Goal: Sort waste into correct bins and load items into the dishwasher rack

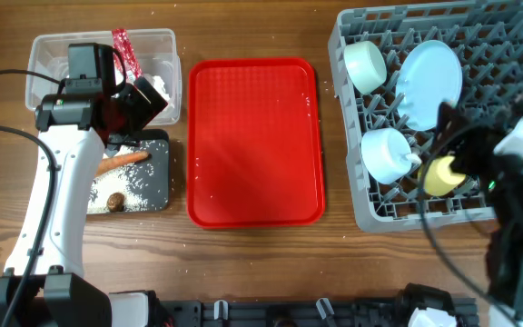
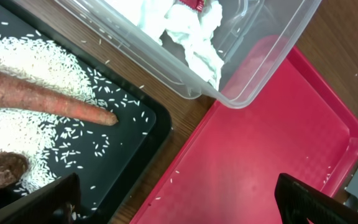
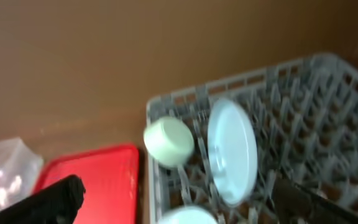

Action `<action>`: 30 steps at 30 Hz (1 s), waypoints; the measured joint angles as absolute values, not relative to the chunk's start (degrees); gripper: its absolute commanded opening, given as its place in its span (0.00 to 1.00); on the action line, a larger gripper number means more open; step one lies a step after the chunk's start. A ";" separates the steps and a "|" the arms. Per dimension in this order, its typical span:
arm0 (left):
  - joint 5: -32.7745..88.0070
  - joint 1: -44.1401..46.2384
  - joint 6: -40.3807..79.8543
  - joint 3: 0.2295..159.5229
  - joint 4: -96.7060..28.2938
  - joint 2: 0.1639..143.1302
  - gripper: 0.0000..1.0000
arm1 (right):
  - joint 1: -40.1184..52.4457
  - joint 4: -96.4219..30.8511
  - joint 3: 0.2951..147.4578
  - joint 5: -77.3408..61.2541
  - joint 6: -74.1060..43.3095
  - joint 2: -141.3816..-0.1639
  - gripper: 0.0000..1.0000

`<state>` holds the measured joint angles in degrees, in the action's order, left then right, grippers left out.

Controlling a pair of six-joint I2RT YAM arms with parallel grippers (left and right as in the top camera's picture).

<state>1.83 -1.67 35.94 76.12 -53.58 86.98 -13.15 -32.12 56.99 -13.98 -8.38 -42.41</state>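
The clear bin [image 1: 53,45] holds the red foil wrapper [image 1: 127,53] and white tissue [image 2: 179,28]. The black bin [image 1: 157,202] holds the orange carrot [image 2: 42,99], the brown scrap [image 2: 2,171] and white grains [image 2: 30,62]. My left gripper [image 2: 179,205] is open and empty, hovering over the bins' right ends by the tray edge. The grey rack [image 1: 370,213] holds the pale green bowl [image 1: 364,65], blue plate [image 1: 429,84], small blue bowl [image 1: 387,154] and yellow cup [image 1: 441,175]. My right gripper [image 3: 179,205] is open and empty above the rack. I cannot make out the spoon.
The flat red tray [image 1: 254,141] lies between the bins and the rack, with a few stray grains on it. The right arm covers the rack's right side. Arm bases and cables sit along the table's front edge.
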 measured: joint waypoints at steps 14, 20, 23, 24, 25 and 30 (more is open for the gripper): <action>1.54 -1.67 35.94 76.09 -53.58 86.85 1.00 | -3.81 0.08 0.36 -3.53 -18.57 -1.10 0.99; 1.54 -1.67 35.94 76.09 -53.58 86.85 1.00 | -3.84 0.08 0.36 -3.53 -18.57 -1.10 1.00; 1.54 -1.67 35.94 76.09 -53.58 86.85 1.00 | -3.84 0.08 0.36 -3.53 -18.57 -1.10 1.00; 1.54 -1.67 35.94 76.09 -53.58 86.85 1.00 | -3.84 0.08 0.36 -3.53 -18.57 -1.10 1.00; 1.54 -1.67 35.94 76.09 -53.58 86.85 1.00 | -3.84 0.08 0.36 -3.53 -18.57 -1.10 1.00; 1.54 -1.67 35.94 76.09 -53.58 86.85 1.00 | -3.84 0.08 0.36 -3.53 -18.57 -1.10 1.00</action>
<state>1.54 -1.67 35.94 76.09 -53.58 86.85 -3.84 0.08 0.36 -3.53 -18.57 -1.10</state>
